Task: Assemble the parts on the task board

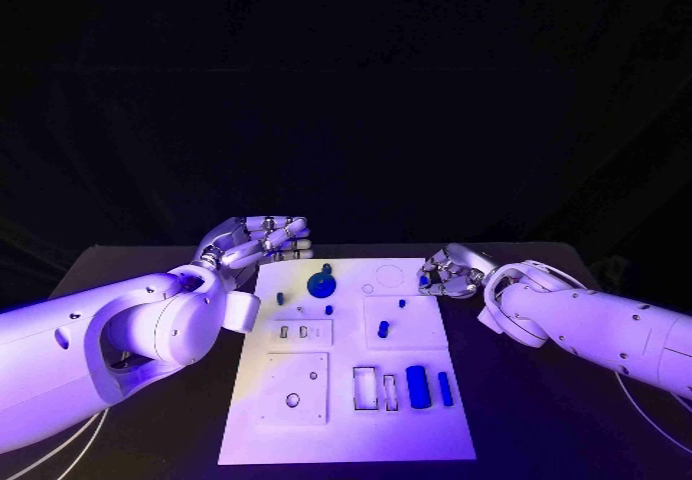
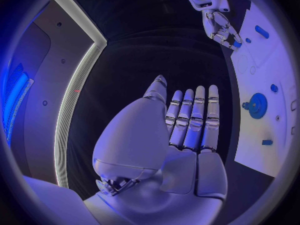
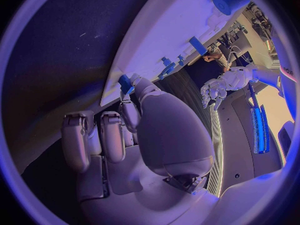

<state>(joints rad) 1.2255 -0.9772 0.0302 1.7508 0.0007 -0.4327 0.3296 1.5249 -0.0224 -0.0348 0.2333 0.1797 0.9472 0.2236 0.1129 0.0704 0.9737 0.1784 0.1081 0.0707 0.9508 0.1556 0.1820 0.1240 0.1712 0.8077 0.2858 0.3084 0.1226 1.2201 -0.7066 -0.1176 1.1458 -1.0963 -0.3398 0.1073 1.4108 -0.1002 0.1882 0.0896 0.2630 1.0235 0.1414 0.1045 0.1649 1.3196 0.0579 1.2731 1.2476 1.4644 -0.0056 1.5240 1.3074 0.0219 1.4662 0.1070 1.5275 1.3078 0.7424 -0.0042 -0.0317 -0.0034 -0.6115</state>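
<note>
- Because the right hand (image 1: 450, 277) pinches a small blue plastic part (image 3: 125, 83) only at its fingertips, over the far right edge of the white task board (image 1: 346, 440), I judge the part could twist or drop onto the black surface (image 1: 548, 420) if the pinch slackens.
- A tilted part would likely jam against its socket rather than seat.
- Beside the board's far left corner, the left hand (image 2: 187, 130) holds nothing, fingers straight and close together.
- On the board, a blue toothed gear (image 1: 320, 286) sits near the far edge; a blue cylinder (image 1: 417, 386) and slimmer blue bar (image 1: 446, 388) lie to the right of the empty near recesses.
</note>
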